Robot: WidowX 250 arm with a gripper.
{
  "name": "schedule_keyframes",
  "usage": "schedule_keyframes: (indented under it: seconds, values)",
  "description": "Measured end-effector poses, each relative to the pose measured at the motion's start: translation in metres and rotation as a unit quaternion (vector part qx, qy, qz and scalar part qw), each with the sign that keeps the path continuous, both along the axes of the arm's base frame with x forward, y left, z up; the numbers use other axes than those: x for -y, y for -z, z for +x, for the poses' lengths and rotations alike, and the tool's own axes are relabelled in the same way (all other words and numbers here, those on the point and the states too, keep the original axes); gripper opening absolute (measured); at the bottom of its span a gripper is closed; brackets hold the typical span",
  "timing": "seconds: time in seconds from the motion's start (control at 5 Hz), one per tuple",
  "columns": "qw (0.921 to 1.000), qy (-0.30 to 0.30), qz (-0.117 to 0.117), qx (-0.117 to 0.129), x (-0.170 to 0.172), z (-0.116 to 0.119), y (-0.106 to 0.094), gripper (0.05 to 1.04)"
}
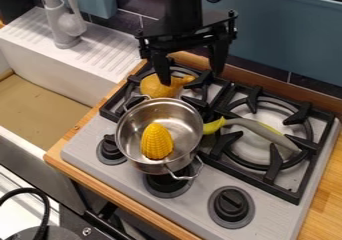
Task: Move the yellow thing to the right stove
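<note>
The black arm (182, 8) came in at the top edge of the frame, right of its middle, and hung nearly straight down, its wide gripper (192, 78) spread crosswise over the back of the stove. The jaws stood well open, one tip left of the frame's middle and the other to the right and slightly higher, with nothing between them that I could make out as held. The left tip overlapped a mustard-coloured thing (155, 88) on the back left burner; whether the two touched, I could not tell.

The yellow corn cob (156, 143) was inside the steel pot (182, 120), a little left of and below the frame's centre, its narrower end toward the top of the frame and its broad end toward the bottom. The pot sat toward the front of the left side of the stove, one wire handle at its upper left and another at its lower right. At the right of the frame was the right burner (274, 168), with a grey-handled utensil (257, 129) lying slantwise across it, its yellow-green end close by the pot's right side.

Three black knobs (232, 204) lined the stove's front, low in the frame. A white sink (40, 120) with a grey tap (68, 26) took up the upper left.
</note>
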State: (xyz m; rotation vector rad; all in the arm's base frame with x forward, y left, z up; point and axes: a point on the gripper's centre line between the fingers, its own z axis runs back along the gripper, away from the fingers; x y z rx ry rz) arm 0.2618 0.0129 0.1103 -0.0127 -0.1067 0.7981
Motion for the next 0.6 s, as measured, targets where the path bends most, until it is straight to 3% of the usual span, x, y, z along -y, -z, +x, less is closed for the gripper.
schedule_keyframes:
  seconds: [0.2,0.4,0.6]
  values:
    - [0.9999,0.001,0.0,-0.014,0.0,-0.002,0.006,0.999]
    - [0.9985,0.017,0.02,-0.048,-0.013,0.012,0.003,0.999]
    - [0.9977,0.031,0.021,-0.057,-0.024,0.021,-0.004,0.999]
